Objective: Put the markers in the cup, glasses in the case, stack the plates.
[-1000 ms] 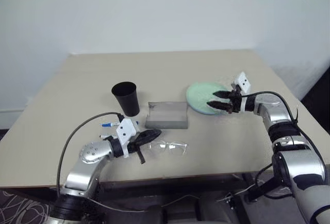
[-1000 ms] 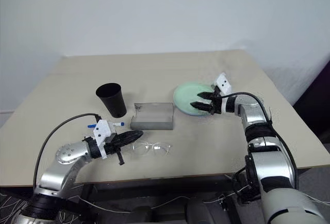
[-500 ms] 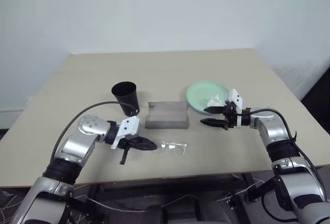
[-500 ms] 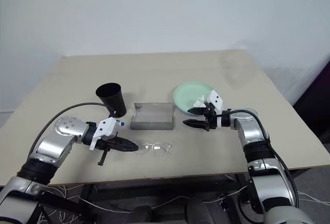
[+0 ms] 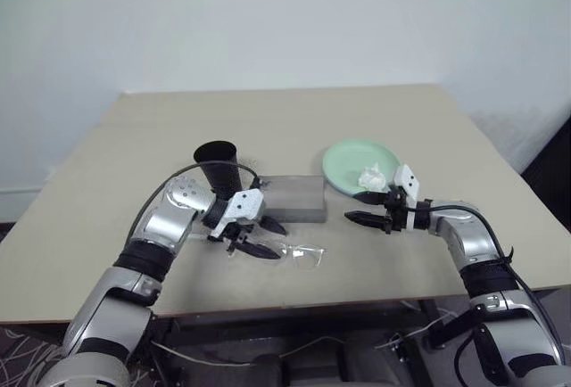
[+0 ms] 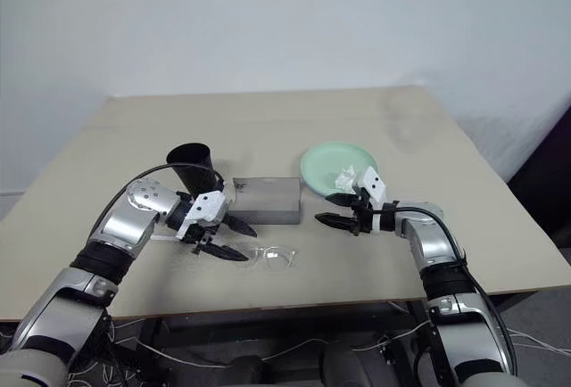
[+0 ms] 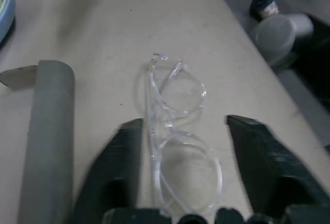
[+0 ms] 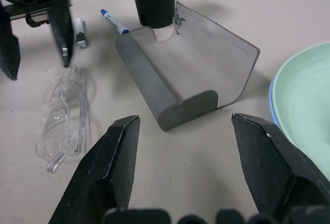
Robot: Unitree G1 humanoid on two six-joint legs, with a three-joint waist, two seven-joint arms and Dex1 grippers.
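1 white wad [image 5: 371, 176] on green plate [image 5: 343, 155].

Silver arms [image 5: 165, 226] (seemingly black-cabled)

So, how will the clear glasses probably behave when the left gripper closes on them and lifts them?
The glasses look thin and nearly see-through, so probably light and somewhat fragile. They lie flat on the smooth table, so they may slide when touched. The open left gripper straddles one lens; squeezing the thin frame could flex it.
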